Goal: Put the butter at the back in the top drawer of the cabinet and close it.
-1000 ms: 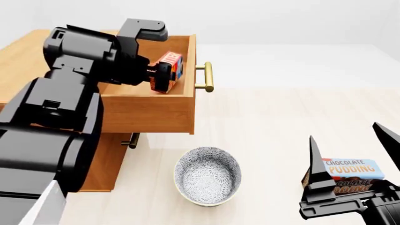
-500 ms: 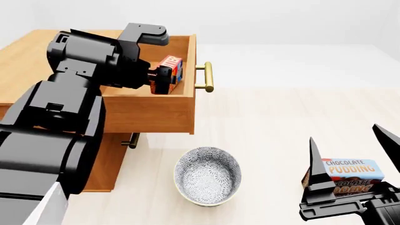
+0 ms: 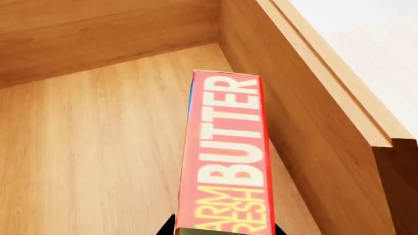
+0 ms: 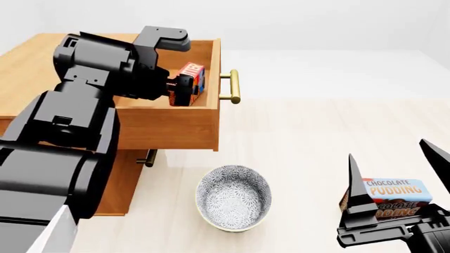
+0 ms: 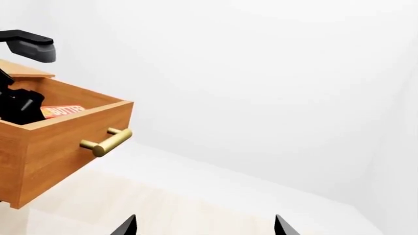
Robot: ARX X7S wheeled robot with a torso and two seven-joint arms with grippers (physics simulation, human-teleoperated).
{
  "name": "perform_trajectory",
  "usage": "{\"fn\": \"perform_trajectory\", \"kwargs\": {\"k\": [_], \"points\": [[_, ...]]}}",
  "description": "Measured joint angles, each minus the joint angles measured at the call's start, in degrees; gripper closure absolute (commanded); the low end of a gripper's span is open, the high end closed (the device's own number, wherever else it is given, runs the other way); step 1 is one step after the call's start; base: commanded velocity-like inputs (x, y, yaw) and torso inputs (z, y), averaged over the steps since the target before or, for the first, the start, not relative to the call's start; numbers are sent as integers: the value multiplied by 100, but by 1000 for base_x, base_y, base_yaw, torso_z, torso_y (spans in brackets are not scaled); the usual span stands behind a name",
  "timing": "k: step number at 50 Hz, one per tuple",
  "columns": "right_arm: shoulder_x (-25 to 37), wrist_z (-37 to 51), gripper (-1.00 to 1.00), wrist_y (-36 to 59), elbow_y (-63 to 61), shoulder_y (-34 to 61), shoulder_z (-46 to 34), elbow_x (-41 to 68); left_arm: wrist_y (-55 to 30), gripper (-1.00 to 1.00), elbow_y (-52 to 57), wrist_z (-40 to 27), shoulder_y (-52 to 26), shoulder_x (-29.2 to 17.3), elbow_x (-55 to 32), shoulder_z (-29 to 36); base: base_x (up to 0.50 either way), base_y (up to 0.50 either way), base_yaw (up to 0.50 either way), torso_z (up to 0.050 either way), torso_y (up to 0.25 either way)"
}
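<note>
The red and orange butter box [image 4: 194,77] is held inside the open top drawer [image 4: 168,124] of the light-brown cabinet [image 4: 28,68], close to the drawer's front wall. My left gripper [image 4: 184,90] is shut on it. In the left wrist view the butter [image 3: 228,156] hangs over the drawer floor [image 3: 85,152] near the front corner. My right gripper [image 4: 393,179] is open and empty at the lower right, its fingertips [image 5: 126,226] wide apart. The butter [image 5: 63,111] and drawer handle [image 5: 106,141] also show in the right wrist view.
A patterned bowl [image 4: 233,197] sits on the floor below the drawer. A chocolate pudding box [image 4: 393,196] lies behind my right gripper. The brass handle [image 4: 233,87] sticks out from the drawer front. A lower drawer's handle [image 4: 148,157] shows beneath.
My left gripper has carried the butter slightly down into the drawer over the first half second, then stayed still. The right arm has not moved.
</note>
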Motion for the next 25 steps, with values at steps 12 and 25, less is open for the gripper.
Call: {"fn": "perform_trajectory", "kwargs": {"k": [12, 25], "points": [[0, 6, -100, -2, 0, -15, 5, -7, -86, -100, 44, -6, -3, 9, -4, 55, -1, 0, 0, 0, 0], [0, 14, -100, -15, 0, -44, 2, -27, -168, -100, -62, 10, 50, 4, -90, 131, 0, 0, 0, 0, 0]]}}
